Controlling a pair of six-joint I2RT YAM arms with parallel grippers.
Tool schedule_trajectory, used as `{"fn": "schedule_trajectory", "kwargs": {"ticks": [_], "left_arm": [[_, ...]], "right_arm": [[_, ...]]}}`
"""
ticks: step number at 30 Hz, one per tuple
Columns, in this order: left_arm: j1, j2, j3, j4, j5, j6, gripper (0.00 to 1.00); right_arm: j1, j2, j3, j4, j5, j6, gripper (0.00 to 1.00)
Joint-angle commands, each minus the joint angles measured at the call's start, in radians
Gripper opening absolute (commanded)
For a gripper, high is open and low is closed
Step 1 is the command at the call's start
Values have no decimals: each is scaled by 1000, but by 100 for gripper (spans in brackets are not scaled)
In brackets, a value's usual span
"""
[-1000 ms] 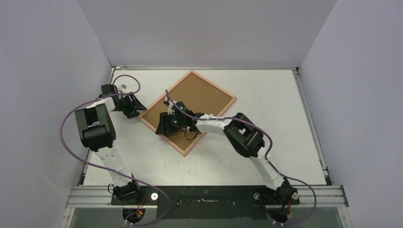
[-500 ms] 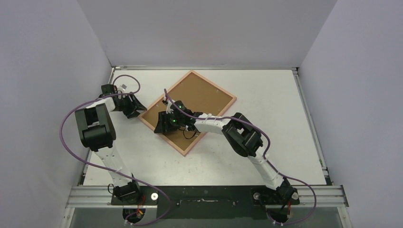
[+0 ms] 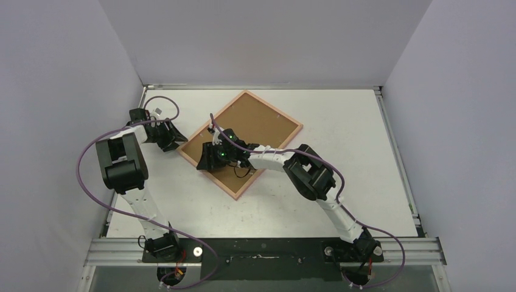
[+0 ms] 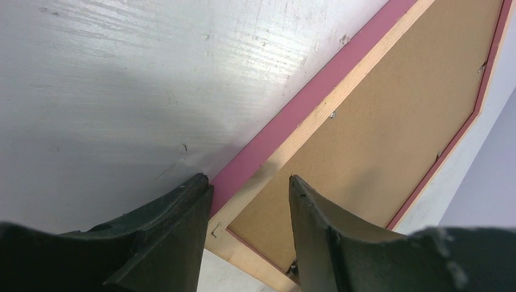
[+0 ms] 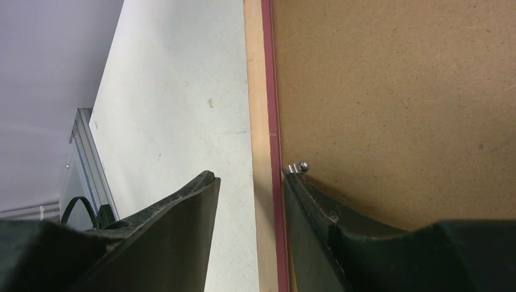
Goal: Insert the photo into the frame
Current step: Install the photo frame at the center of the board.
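Note:
The frame (image 3: 274,108) lies face down and turned like a diamond on the white table, with the brown backing panel (image 3: 252,125) set in it. The photo is not in view. My left gripper (image 3: 173,139) is open at the frame's left corner. In the left wrist view its jaws (image 4: 249,188) straddle the pink and wood rail (image 4: 292,115). My right gripper (image 3: 208,159) is open at the lower-left edge. In the right wrist view it (image 5: 249,179) straddles the rail (image 5: 254,91), and one fingertip touches a small metal tab (image 5: 298,166) on the panel (image 5: 395,91).
The white table (image 3: 341,158) is walled in by grey panels on the left, back and right. A metal rail (image 3: 268,249) with both arm bases runs along the near edge. Purple cables loop beside each arm.
My right gripper has shifted slightly left along the frame's lower-left edge. The left arm and the frame have not moved.

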Motion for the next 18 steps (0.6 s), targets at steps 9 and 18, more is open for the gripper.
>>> {"fn": "schedule_trajectory", "kwargs": {"ticks": [9, 18], "left_arm": [[-1, -29, -17, 11, 1, -3, 48], [-1, -22, 115, -58, 4, 33, 52]], "right_arm": [[6, 17, -18, 50, 25, 14, 45], [-109, -224, -154, 321, -39, 210, 51]]}}
